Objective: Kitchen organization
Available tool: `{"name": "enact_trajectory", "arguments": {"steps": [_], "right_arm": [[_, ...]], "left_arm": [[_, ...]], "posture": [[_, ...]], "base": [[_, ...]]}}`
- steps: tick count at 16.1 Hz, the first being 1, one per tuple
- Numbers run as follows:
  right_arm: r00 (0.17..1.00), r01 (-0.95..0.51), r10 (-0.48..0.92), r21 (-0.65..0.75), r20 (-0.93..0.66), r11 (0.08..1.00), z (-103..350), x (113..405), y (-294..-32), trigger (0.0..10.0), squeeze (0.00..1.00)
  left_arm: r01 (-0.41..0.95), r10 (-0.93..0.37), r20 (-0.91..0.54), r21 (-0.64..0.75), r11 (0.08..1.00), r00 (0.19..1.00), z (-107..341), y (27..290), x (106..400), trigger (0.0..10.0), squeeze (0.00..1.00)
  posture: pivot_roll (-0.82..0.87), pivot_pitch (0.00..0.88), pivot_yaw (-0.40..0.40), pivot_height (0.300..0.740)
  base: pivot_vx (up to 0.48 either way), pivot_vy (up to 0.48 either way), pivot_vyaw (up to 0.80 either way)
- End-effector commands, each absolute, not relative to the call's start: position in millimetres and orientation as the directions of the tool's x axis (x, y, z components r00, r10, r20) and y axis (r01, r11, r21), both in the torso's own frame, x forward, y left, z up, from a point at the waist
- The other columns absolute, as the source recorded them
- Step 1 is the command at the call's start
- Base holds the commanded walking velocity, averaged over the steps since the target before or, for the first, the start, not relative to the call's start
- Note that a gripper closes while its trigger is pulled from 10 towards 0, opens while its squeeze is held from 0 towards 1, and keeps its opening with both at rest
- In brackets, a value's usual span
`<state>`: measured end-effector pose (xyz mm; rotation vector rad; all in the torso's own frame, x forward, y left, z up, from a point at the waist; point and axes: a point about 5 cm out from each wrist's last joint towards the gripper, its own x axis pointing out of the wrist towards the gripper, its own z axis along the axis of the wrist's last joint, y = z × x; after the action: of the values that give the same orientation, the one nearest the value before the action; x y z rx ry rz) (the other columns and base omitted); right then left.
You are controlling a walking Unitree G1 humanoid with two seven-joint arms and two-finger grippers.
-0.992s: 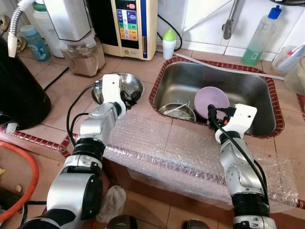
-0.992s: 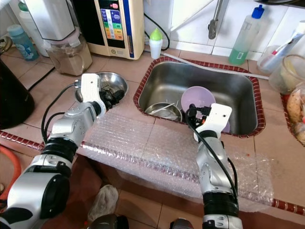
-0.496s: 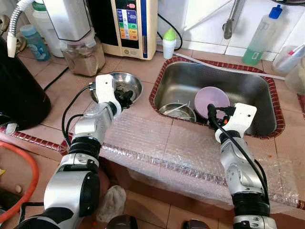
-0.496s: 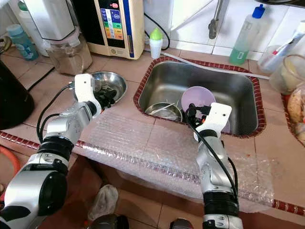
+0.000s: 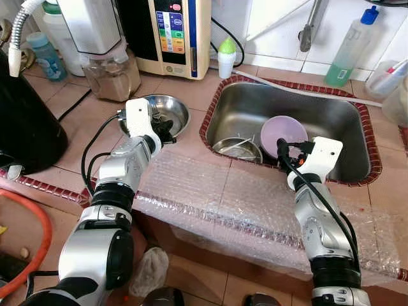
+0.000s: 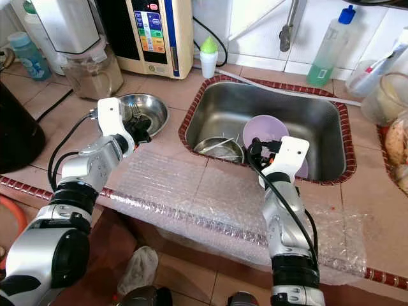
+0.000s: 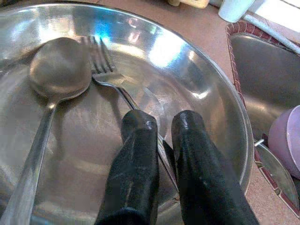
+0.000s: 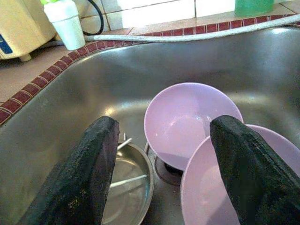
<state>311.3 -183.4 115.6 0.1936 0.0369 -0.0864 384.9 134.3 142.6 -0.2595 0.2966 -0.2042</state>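
Observation:
A steel bowl [image 5: 177, 108] sits on the tiled counter left of the sink [image 5: 255, 102]. A spoon [image 7: 58, 68] and a fork [image 7: 101, 61] lie inside it. My left gripper [image 5: 161, 131] reaches into the bowl's near side, open around the fork's handle, which runs between the fingers [image 7: 138, 154]. My right gripper [image 5: 284, 152] hangs open over the sink's front edge. Below it in the basin are two purple bowls [image 8: 183, 117] [image 8: 206, 187], one leaning on the other. A small steel dish [image 8: 129, 185] lies beside them.
Bubble wrap [image 5: 223, 191] covers the counter's front strip. A blender [image 5: 105, 57] and a water machine [image 5: 172, 32] stand at the back, with a small white bottle [image 5: 225, 57] and a green soap bottle [image 5: 347, 51]. A black appliance [image 5: 25, 121] stands left.
My left gripper has shifted a little to the left, over the bowl's near side. The right arm has stayed still.

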Motion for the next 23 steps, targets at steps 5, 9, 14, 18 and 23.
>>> {"name": "enact_trajectory", "arguments": {"steps": [5,9,14,18,23], "right_arm": [[0.997,0.071,-0.066,0.177,-0.039,0.982,119.8,316.1,-181.6,10.0,0.00],[0.997,0.072,-0.066,0.176,-0.038,0.982,120.5,318.1,-182.0,10.0,0.00],[0.997,0.075,-0.070,0.180,-0.036,0.981,120.6,318.7,-182.1,10.0,0.00],[0.998,0.063,-0.059,0.181,-0.024,0.982,124.0,322.7,-180.6,10.0,0.00],[0.997,0.074,-0.072,0.181,-0.017,0.981,125.5,323.4,-184.7,10.0,0.00]], "left_arm": [[0.153,-0.219,-0.260,-0.253,0.955,0.940,142.7,139.9,383.0,0.0,0.00],[0.159,-0.208,-0.229,-0.213,0.964,0.951,148.5,141.3,382.8,0.0,0.00],[0.208,-0.215,-0.099,-0.080,0.975,0.971,163.6,138.1,376.2,0.0,0.00],[0.316,-0.319,0.037,0.064,0.947,0.947,172.5,122.8,363.7,0.0,0.00],[0.435,-0.451,0.117,0.139,0.890,0.885,178.2,106.1,351.3,0.0,0.00]], "posture": [[-0.11,0.028,0.066,0.740],[-0.11,0.026,0.063,0.740],[-0.10,0.030,0.057,0.740],[-0.10,0.026,0.046,0.740],[-0.10,0.026,0.046,0.740]], "base": [[0.000,0.000,0.00],[0.000,0.000,0.00],[0.000,0.000,0.00],[0.000,0.000,0.00],[0.000,0.000,0.00]]}}
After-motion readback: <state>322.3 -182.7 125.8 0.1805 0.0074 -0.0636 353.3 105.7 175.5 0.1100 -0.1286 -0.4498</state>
